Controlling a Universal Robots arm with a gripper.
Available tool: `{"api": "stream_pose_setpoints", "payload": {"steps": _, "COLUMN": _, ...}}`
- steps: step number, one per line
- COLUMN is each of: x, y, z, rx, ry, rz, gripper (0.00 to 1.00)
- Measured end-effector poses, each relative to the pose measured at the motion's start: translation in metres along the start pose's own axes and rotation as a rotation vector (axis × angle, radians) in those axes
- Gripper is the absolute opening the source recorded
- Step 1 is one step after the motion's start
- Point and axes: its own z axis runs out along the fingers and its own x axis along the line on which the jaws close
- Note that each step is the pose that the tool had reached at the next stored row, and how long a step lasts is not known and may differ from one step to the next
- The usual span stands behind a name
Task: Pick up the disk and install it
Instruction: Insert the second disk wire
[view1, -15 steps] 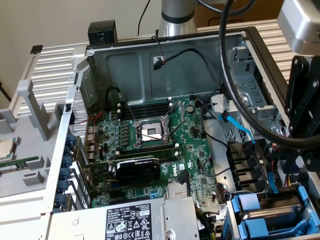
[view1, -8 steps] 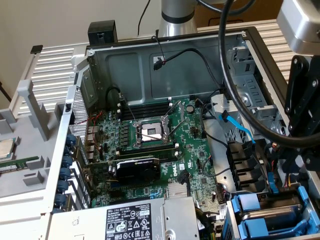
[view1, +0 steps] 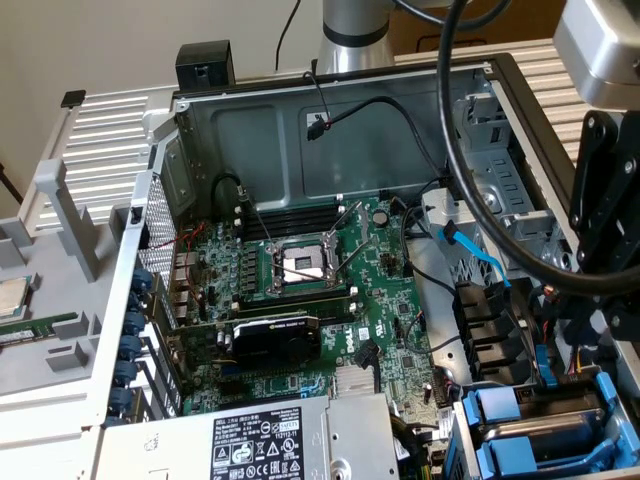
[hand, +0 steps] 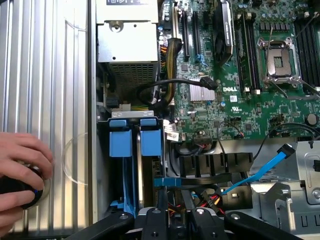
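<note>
The gripper (hand: 176, 207) hangs over the open computer case, its black fingers (hand: 162, 202) slightly apart and empty, clear of a blue-framed disk (hand: 167, 182) standing in the drive bay. Just beside it sit two blue carrier tabs (hand: 135, 137). The green motherboard (hand: 220, 107) shows an empty processor socket (hand: 278, 61). A person's hand (hand: 20, 177) rests on a dark round knob (hand: 22, 187) on the ribbed metal surface (hand: 45, 75) outside the case.

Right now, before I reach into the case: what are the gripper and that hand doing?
Gripper: empty, hovering above the case with its fingers slightly apart.
Person's hand: resting on a dark round object.
</note>
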Motion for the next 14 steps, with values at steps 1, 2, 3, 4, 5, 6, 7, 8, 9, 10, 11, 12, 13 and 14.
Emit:
{"api": "stream_pose_setpoints", "payload": {"steps": 1, "x": 0.0000, "y": 0.0000, "z": 0.0000, "rx": 0.0000, "ry": 0.0000, "rz": 0.000, "gripper": 0.16}}
{"api": "stream_pose_setpoints", "payload": {"steps": 2, "x": 0.0000, "y": 0.0000, "z": 0.0000, "rx": 0.0000, "ry": 0.0000, "rz": 0.000, "gripper": 0.11}}
{"api": "stream_pose_setpoints", "payload": {"steps": 3, "x": 0.0000, "y": 0.0000, "z": 0.0000, "rx": 0.0000, "ry": 0.0000, "rz": 0.000, "gripper": 0.11}}
{"api": "stream_pose_setpoints", "payload": {"steps": 4, "x": 0.0000, "y": 0.0000, "z": 0.0000, "rx": 0.0000, "ry": 0.0000, "rz": 0.000, "gripper": 0.11}}
{"api": "stream_pose_setpoints", "payload": {"steps": 5, "x": 0.0000, "y": 0.0000, "z": 0.0000, "rx": 0.0000, "ry": 0.0000, "rz": 0.000, "gripper": 0.11}}
{"api": "stream_pose_setpoints", "payload": {"steps": 6, "x": 0.0000, "y": 0.0000, "z": 0.0000, "rx": 0.0000, "ry": 0.0000, "rz": 0.000, "gripper": 0.11}}
{"api": "stream_pose_setpoints", "payload": {"steps": 7, "x": 0.0000, "y": 0.0000, "z": 0.0000, "rx": 0.0000, "ry": 0.0001, "rz": 0.000, "gripper": 0.11}}
{"api": "stream_pose_setpoints", "payload": {"steps": 8, "x": 0.0000, "y": 0.0000, "z": 0.0000, "rx": 0.0001, "ry": 0.0001, "rz": -0.001, "gripper": 0.11}}
{"api": "stream_pose_setpoints", "payload": {"steps": 9, "x": 0.0000, "y": 0.0000, "z": 0.0000, "rx": 0.0005, "ry": 0.0010, "rz": -0.008, "gripper": 0.11}}
{"api": "stream_pose_setpoints", "payload": {"steps": 10, "x": -0.0001, "y": 0.0001, "z": 0.0001, "rx": -0.0004, "ry": 0.0030, "rz": -0.023, "gripper": 0.11}}
{"api": "stream_pose_setpoints", "payload": {"steps": 11, "x": 0.0000, "y": 0.0002, "z": 0.0000, "rx": -0.0016, "ry": 0.0056, "rz": -0.041, "gripper": 0.11}}
{"api": "stream_pose_setpoints", "payload": {"steps": 12, "x": 0.0000, "y": 0.0001, "z": 0.0000, "rx": -0.0028, "ry": 0.0081, "rz": -0.058, "gripper": 0.11}}
{"api": "stream_pose_setpoints", "payload": {"steps": 13, "x": 0.0000, "y": 0.0001, "z": 0.0000, "rx": -0.0040, "ry": 0.0106, "rz": -0.076, "gripper": 0.11}}
{"api": "stream_pose_setpoints", "payload": {"steps": 14, "x": 0.0000, "y": 0.0001, "z": 0.0000, "rx": -0.0052, "ry": 0.0129, "rz": -0.094, "gripper": 0.11}}
